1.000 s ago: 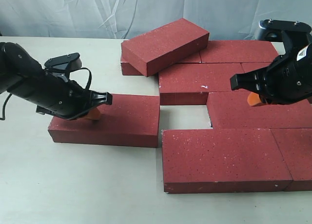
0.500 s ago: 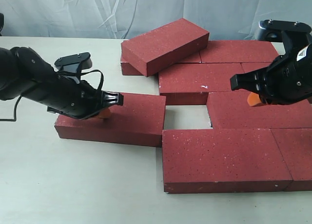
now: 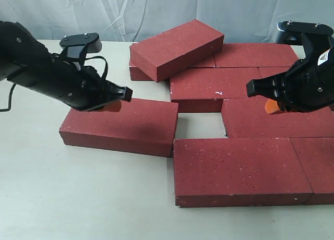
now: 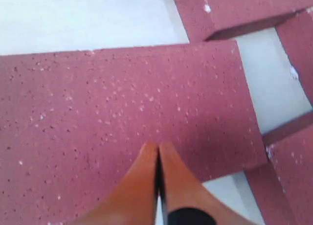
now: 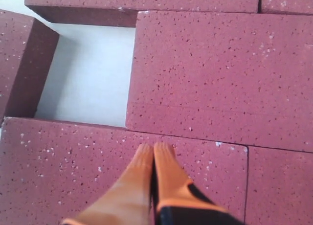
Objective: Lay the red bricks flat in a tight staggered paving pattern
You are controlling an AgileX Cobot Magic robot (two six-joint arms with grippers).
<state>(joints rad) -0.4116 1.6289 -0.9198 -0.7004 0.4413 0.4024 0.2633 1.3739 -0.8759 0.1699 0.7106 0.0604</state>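
Observation:
Several red bricks lie flat as a paved patch (image 3: 245, 167) on the right. One red brick (image 3: 176, 48) rests tilted on top of the back row. A loose red brick (image 3: 122, 126) lies left of the patch, its right end against the front brick's corner. A bare gap (image 3: 200, 125) sits between it and the middle row. My left gripper (image 3: 114, 105) is shut and empty, its orange fingertips (image 4: 149, 151) over the loose brick (image 4: 122, 102). My right gripper (image 3: 271, 107) is shut and empty, over the paved bricks (image 5: 195, 73) beside the gap (image 5: 88, 73).
A pale tabletop (image 3: 78, 198) spreads to the left and front of the bricks. A wrinkled grey cloth backdrop (image 3: 104, 10) hangs behind the table. The tilted brick overhangs the back row's left end.
The loose brick has slid right toward the patch, narrowing the gap. My left arm moved right with it, then rose and drew back. The right arm has not moved.

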